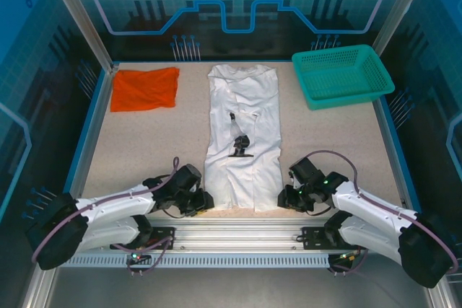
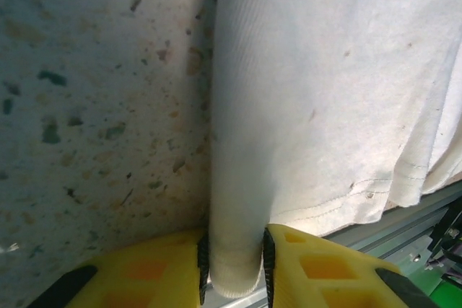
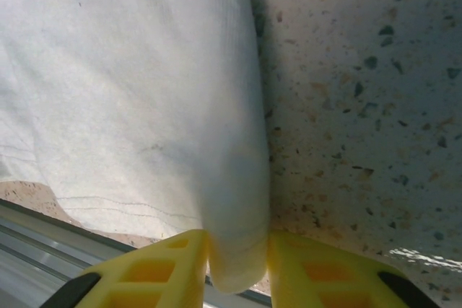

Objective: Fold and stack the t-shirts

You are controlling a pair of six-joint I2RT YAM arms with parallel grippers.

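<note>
While spread lengthwise at the centre of the table (image 1: 144, 149), the white t-shirt (image 1: 242, 138) is being grasped at both near corners.
Its near-left folded edge lies between the closing fingers of the left gripper (image 2: 234, 254), its near-right edge between those of the right gripper (image 3: 239, 254). The orange-red t-shirt (image 1: 145, 89) is seen folded at the far left, well apart; a teal basket (image 1: 341, 76) is set far right.

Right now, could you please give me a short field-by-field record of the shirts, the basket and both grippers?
white t-shirt: flat, lengthwise in the middle, sides folded in, black graphic up
orange-red t-shirt: folded, far left, apart from the white one
teal basket: far right corner
left gripper: closing on the white t-shirt's near left corner
right gripper: closing on its near right corner
</note>
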